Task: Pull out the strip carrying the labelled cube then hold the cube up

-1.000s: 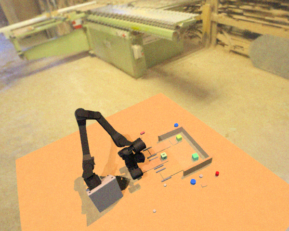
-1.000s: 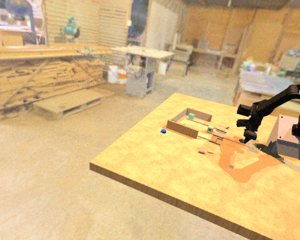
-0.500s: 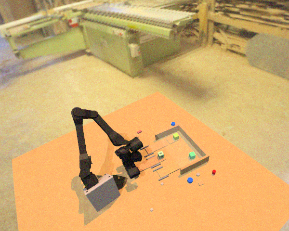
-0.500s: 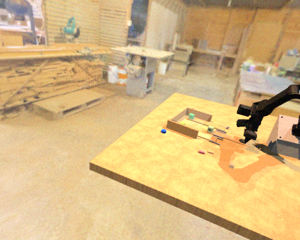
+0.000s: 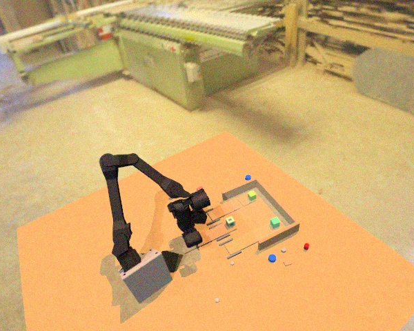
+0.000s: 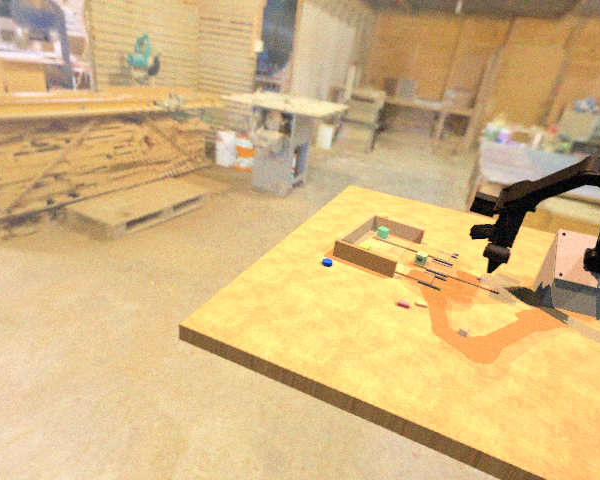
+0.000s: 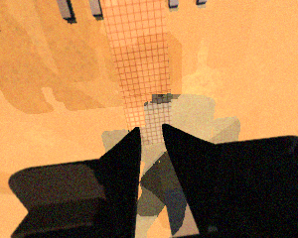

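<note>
The labelled cube (image 5: 230, 221) (image 6: 420, 257), pale green with a dark mark, sits on the gridded strip (image 7: 139, 59) just outside the open side of the walled pen (image 5: 278, 238) (image 6: 365, 258). A yellow-green cube (image 5: 251, 195) and a green cube (image 5: 274, 222) (image 6: 383, 232) stand inside the pen. My gripper (image 5: 192, 242) (image 6: 491, 268) (image 7: 151, 130) points down over the near end of the gridded strip. Its fingers stand a little apart with nothing between them, and the strip lies on the table below them.
Short dark bars (image 5: 225, 242) lie alongside the strips by the pen's opening. A blue disc (image 5: 272, 258), a red peg (image 5: 306, 245), a small blue disc (image 5: 247, 176) (image 6: 326, 262) and a pink block (image 6: 403, 303) lie around. The robot base box (image 5: 148, 276) (image 6: 574, 273) stands behind the gripper.
</note>
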{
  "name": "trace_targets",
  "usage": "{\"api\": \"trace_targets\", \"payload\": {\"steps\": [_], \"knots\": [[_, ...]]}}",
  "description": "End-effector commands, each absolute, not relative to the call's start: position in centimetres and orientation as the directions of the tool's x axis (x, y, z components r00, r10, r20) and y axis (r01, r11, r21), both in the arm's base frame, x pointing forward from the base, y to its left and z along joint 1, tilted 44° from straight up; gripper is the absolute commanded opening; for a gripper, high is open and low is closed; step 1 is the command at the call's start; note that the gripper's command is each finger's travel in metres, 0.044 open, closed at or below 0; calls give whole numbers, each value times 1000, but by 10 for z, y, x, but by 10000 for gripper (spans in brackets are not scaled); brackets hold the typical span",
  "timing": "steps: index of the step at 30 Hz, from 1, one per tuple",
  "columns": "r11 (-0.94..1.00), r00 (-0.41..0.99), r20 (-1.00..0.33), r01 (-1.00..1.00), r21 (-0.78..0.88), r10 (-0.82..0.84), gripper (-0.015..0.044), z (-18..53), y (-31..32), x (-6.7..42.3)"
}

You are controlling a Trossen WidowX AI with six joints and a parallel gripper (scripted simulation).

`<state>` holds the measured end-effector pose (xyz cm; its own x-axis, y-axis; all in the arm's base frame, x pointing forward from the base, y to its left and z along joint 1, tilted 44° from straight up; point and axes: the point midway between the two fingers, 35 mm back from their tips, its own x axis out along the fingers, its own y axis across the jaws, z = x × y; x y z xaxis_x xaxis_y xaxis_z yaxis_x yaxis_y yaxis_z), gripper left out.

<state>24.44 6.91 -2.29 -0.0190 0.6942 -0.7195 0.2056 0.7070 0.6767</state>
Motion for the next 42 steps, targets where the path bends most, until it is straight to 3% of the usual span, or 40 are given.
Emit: {"api": "trace_targets", "payload": {"steps": [1, 11, 42], "knots": [[705, -25, -722, 238, 668, 692, 184, -24, 67, 256], [705, -23, -722, 237, 668, 692, 440, -21, 60, 302], [706, -18, -723, 232, 669, 691, 440, -27, 39, 432]]}}
